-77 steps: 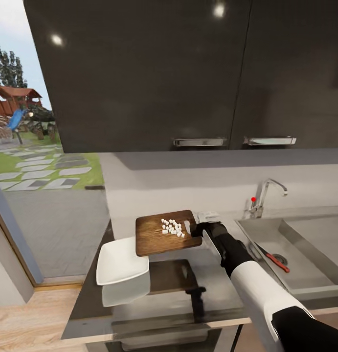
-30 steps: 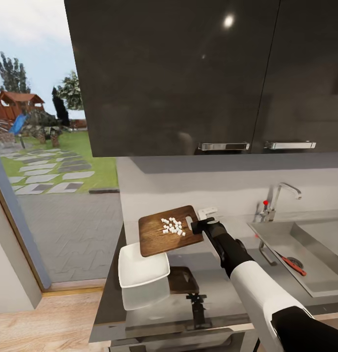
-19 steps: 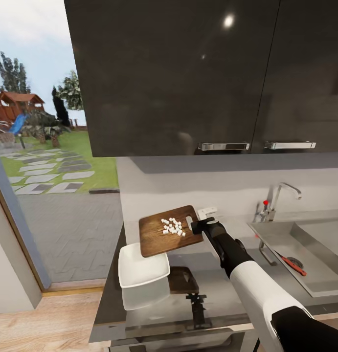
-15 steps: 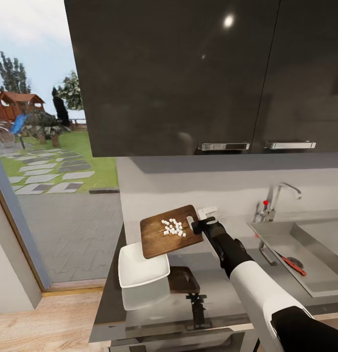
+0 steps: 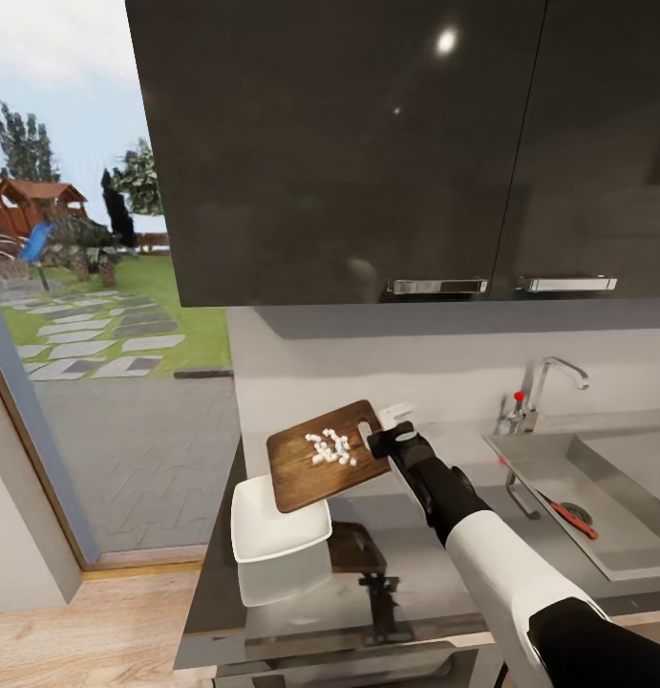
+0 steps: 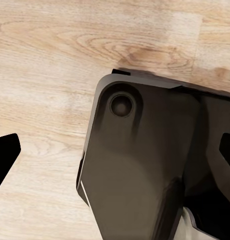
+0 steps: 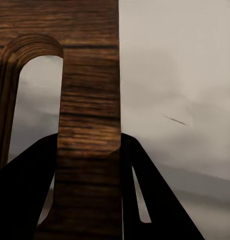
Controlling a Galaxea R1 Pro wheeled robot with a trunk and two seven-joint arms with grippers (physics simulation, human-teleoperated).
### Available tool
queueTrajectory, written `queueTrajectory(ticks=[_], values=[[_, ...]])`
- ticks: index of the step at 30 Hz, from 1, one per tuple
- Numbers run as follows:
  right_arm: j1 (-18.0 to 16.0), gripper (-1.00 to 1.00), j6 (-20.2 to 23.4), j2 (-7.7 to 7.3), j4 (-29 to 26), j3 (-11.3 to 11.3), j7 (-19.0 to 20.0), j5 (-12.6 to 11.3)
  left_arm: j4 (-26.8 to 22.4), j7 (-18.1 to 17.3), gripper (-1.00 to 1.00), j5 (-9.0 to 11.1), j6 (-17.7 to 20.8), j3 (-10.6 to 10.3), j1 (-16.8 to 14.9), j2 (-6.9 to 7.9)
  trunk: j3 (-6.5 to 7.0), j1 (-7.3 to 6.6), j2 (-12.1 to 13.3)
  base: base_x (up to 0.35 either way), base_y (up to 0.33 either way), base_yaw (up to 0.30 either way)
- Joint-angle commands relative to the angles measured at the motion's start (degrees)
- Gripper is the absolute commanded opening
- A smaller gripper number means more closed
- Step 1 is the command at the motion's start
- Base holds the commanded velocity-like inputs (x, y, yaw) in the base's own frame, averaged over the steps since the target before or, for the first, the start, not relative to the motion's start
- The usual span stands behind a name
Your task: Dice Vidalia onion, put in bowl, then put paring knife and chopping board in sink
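Note:
My right gripper (image 5: 385, 441) is shut on the handle end of the chopping board (image 5: 322, 461). The board hangs above the countertop (image 5: 435, 564), tilted down to the left, its low edge over the white bowl (image 5: 272, 526). The diced onion (image 5: 331, 447) lies as small white cubes on the board's middle. In the right wrist view, dark fingers (image 7: 155, 200) clamp the board (image 7: 90, 90) beside its handle slot. The paring knife (image 5: 570, 517) lies in the sink (image 5: 616, 559) near the drain. The whole Vidalia onion is out of view. My left gripper (image 6: 115, 155) is open over the wooden floor.
Dark wall cabinets (image 5: 368, 143) hang close above the worktop. A chrome tap (image 5: 544, 382) with a red knob stands behind the sink. A glass door (image 5: 72, 334) to the garden lies left of the countertop's end. The robot's dark base (image 6: 140, 170) sits under the left gripper.
The camera shifted left at first, then held still. Since then the right gripper has tipped the board further down to the left over the bowl, and the cubes have slid slightly that way.

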Motion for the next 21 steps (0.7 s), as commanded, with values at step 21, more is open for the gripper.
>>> queueTrajectory(ticks=[21], values=[[-0.02,-1.00,0.55,1.17,-0.36,0.66,-0.52,0.89,0.18,-0.05,1.00,0.04,-0.25,-0.35,-0.04,-0.06,-0.02,0.02,-0.04,0.000,0.000,0.000]])
